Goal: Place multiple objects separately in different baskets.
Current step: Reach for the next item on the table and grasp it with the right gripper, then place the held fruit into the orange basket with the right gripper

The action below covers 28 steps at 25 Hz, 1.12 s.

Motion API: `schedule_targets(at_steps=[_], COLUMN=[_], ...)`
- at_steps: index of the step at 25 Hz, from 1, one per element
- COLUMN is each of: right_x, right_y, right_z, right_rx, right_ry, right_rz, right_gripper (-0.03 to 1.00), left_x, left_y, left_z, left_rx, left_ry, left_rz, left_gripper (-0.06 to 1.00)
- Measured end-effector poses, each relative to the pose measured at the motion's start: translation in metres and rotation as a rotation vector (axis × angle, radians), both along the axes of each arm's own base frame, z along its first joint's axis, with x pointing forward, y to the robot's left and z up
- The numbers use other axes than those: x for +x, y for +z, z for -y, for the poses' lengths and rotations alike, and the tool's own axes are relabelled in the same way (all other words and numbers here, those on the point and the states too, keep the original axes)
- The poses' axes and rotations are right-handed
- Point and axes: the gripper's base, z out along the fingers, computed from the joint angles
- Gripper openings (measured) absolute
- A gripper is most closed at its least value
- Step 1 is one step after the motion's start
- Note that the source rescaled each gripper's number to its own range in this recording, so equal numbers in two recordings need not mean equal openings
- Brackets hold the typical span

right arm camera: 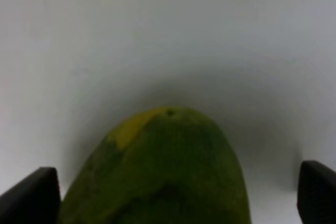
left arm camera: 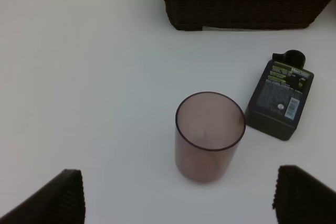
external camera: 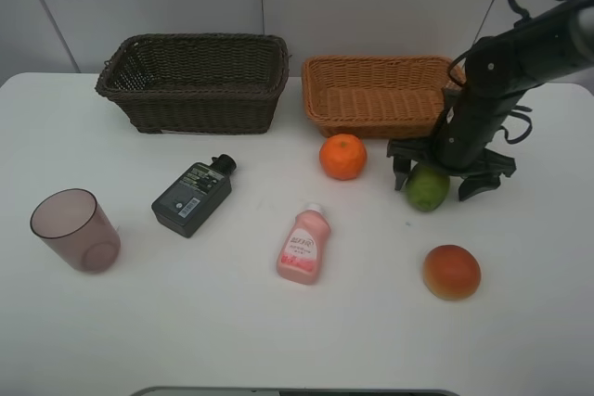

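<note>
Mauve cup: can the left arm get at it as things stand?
Probably yes. The left end effector is open and faces the upright mauve cup, with only bare table between them. The dark green bottle lies close beside the cup but apart from it.

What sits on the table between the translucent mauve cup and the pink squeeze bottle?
The dark green flat black-capped bottle, lying a little behind their direct line; the exterior high view shows it.

Bright, even light, soft shadows; the lime [right arm camera: 157, 171] looks blurred.
</note>
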Motion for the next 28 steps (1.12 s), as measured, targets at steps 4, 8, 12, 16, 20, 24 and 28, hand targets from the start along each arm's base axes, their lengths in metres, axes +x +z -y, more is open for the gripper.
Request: schedule_targets(at_steps=[4, 8, 12, 16, 20, 24, 28], right_x=[0.0000, 0.0000, 0.0000, 0.0002, 0.0002, 0.0002, 0.0006], right_y=[-0.0023, -0.0023, -0.0022, -0.0020, -0.0020, -0.0020, -0.0016], right_z=[0.0000, -0.0001, 0.0000, -0.0001, -0.0001, -0.0001, -0.0002], right_rx=[-0.002, -0.001, -0.001, -0.001, -0.001, -0.001, -0.001], right_ry=[0.000, -0.001, 0.000, -0.001, -0.001, -0.001, -0.001], right_rz=[-0.006, -0.006, -0.005, -0.006, -0.006, -0.006, -0.005], right_gripper=[0.92, 0.39, 0.32, 0.32, 0.32, 0.32, 0.32], left_x=[0.0000, 0.0000, 0.0000, 0.0000, 0.0000, 0.0000, 0.0000], left_y=[0.0000, 0.0000, 0.0000, 0.0000, 0.0000, 0.0000, 0.0000], left_z=[0.0000, 0.0000, 0.0000, 0.0000, 0.0000, 0.0000, 0.0000], left_rx=[0.000, 0.000, 0.000, 0.000, 0.000, 0.000, 0.000], left_ry=[0.000, 0.000, 0.000, 0.000, 0.000, 0.000, 0.000], left_rz=[0.000, 0.000, 0.000, 0.000, 0.000, 0.000, 0.000], left_gripper=[0.93, 0.93, 0.93, 0.93, 0.93, 0.93, 0.93])
